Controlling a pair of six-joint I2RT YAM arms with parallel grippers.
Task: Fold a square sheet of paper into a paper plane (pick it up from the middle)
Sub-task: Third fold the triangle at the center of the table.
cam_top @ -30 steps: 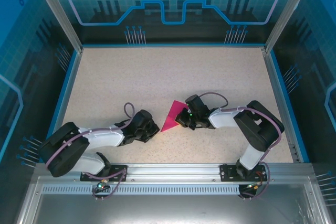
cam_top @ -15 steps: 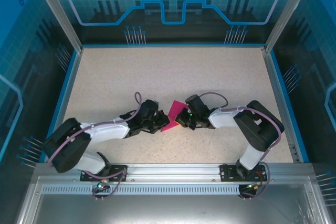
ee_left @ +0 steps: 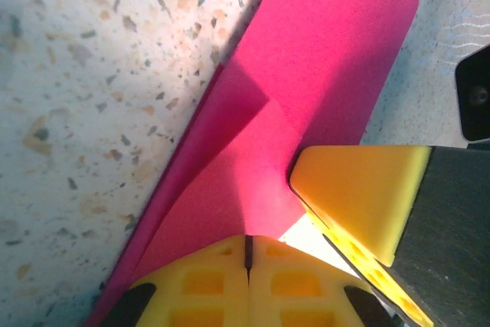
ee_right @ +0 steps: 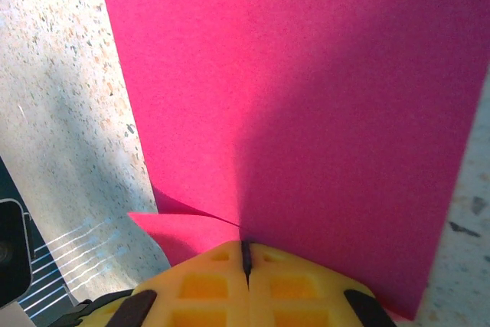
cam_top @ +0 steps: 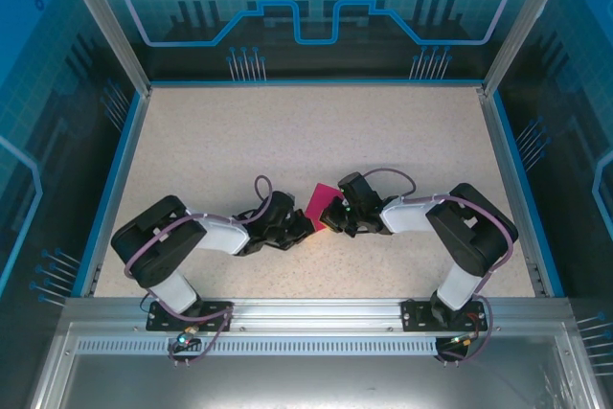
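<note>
The square sheet of paper (cam_top: 322, 200) is magenta-pink and lies folded on the speckled table between the two arms. My left gripper (cam_top: 305, 222) is shut, with its yellow tips (ee_left: 246, 239) resting on the sheet (ee_left: 321, 74) beside a long folded edge. My right gripper (cam_top: 330, 217) is shut too, and its tips (ee_right: 245, 244) sit where the upper layer of the paper (ee_right: 306, 97) meets a lower flap (ee_right: 180, 231). The upper layer's edge runs into the seam between the fingers. A right finger (ee_left: 360, 189) shows close beside the left tips.
The speckled table (cam_top: 287, 131) has a blue rim and glass walls on three sides. A metal rail (cam_top: 316, 318) with both arm bases runs along the near edge. Open tabletop stretches behind the paper.
My left arm has swung right and forward until its shut gripper lies on the paper's left part, covering the lower corner. The right gripper and the paper have stayed in place.
</note>
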